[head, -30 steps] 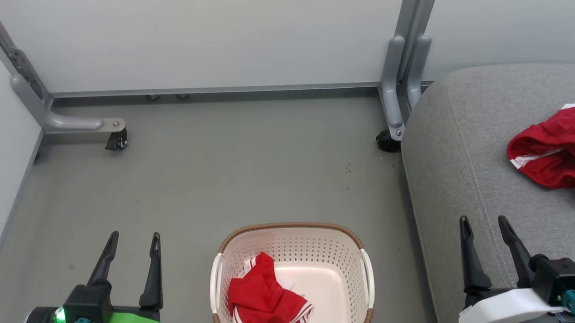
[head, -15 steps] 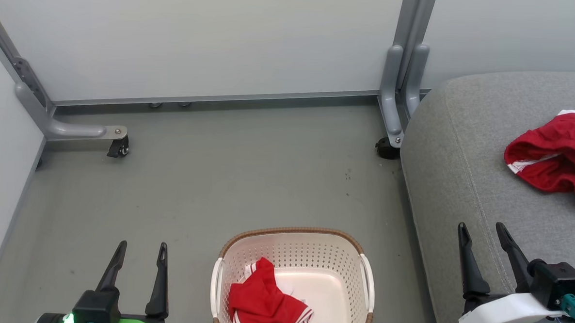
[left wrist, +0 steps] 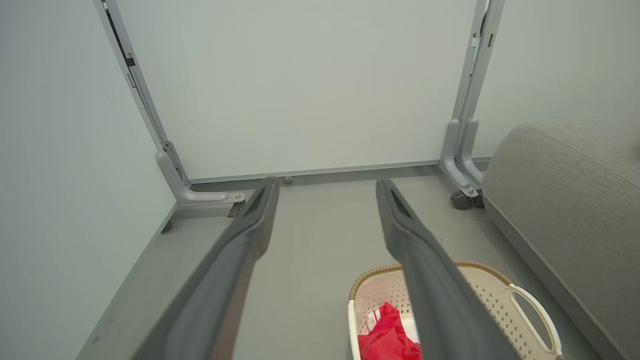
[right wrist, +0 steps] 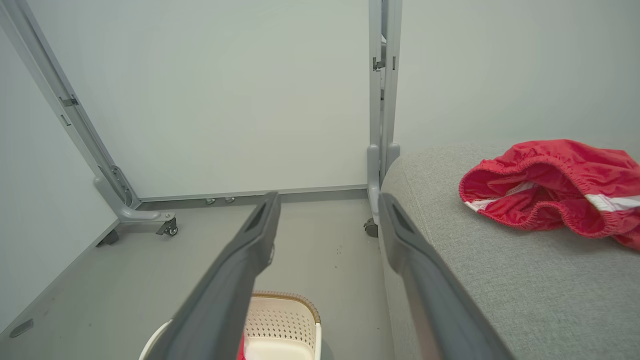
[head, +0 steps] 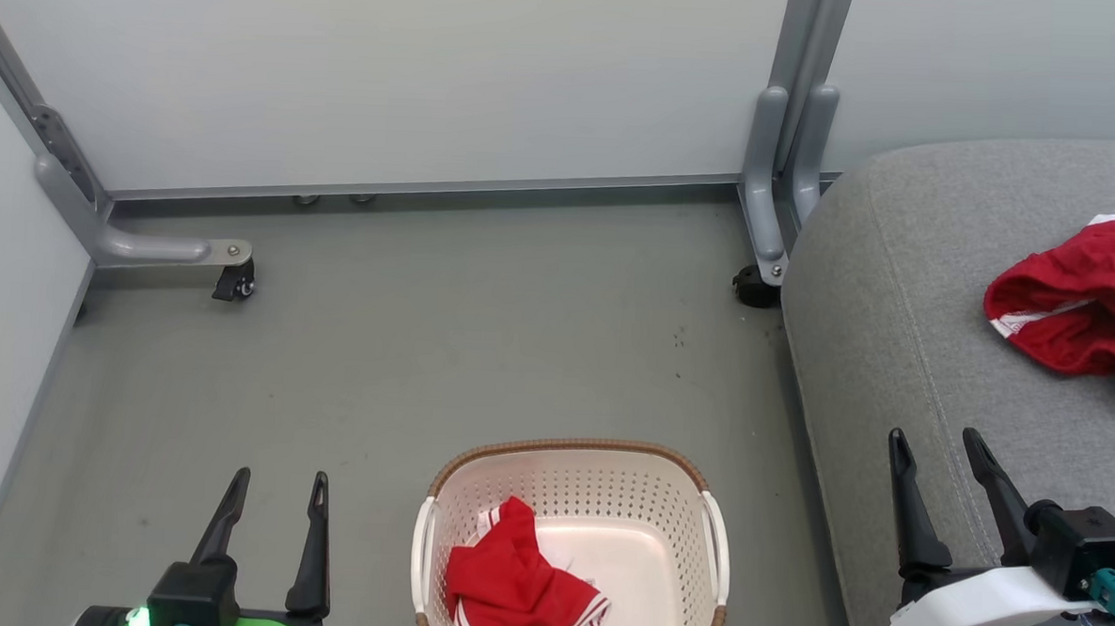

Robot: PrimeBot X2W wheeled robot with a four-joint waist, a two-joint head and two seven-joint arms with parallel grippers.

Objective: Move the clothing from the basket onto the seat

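The basket (head: pixel 571 442) is open-topped; the seat (head: pixel 897 300) stands close on its right.

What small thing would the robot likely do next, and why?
Probably lower the open left gripper into the basket toward the red garment. It lies on the basket's left side, nearest that gripper; another garment already rests on the seat.

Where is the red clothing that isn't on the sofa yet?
In the head view, that red garment lies crumpled in the left half of the basket, on the floor left of the seat.
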